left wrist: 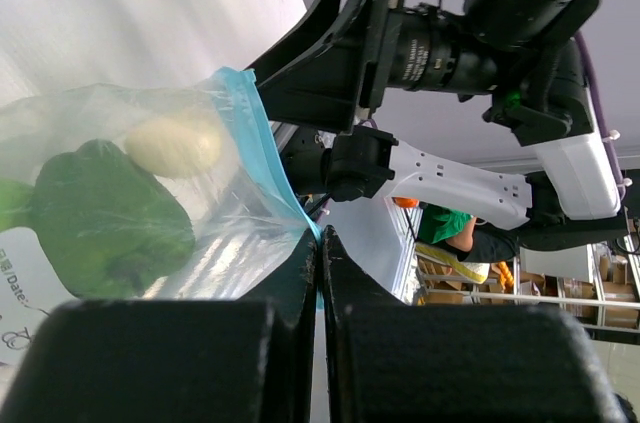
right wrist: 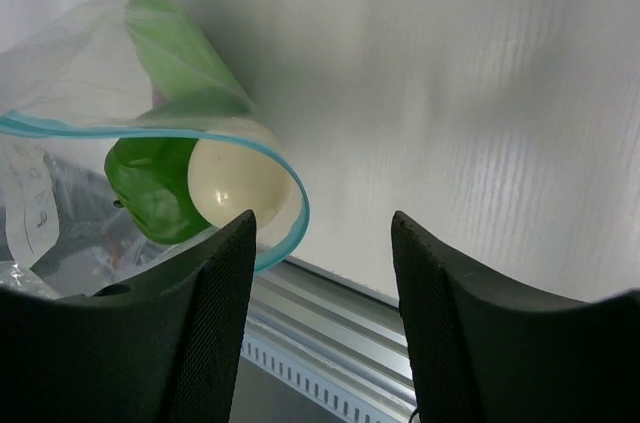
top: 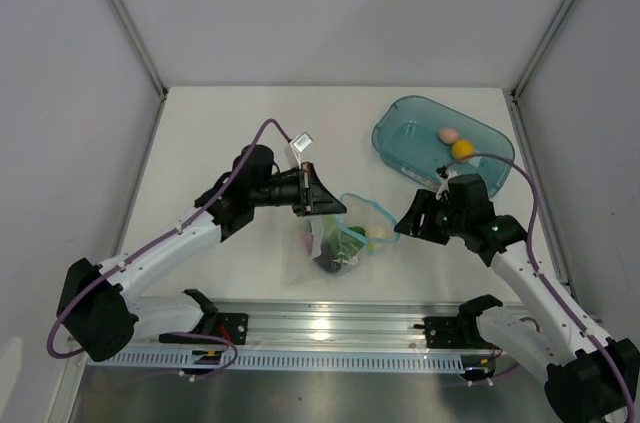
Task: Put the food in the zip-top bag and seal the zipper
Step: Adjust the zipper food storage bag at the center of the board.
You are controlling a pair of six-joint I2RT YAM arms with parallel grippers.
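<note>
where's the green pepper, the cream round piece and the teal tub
green pepper (left wrist: 105,218), left wrist view, middle of its body
cream round piece (right wrist: 235,183), right wrist view, its rounded front
teal tub (top: 408,133), top external view, bare floor at its left end

A flat white table (top: 220,133) fills the booth floor, with a silver metal rail (top: 340,328) running along its near edge. At the far right sits a translucent teal oval plastic tub (top: 405,138), set at an angle. Inside it are a pink egg-shaped toy piece (top: 449,134) and, just beside that, a yellow-orange round toy fruit (top: 462,149). Near the front middle, well apart from the tub, a small clear crinkly plastic bag (top: 318,243) rests its lower end on the surface. Green and dark purple shapes show through the plastic.
</note>
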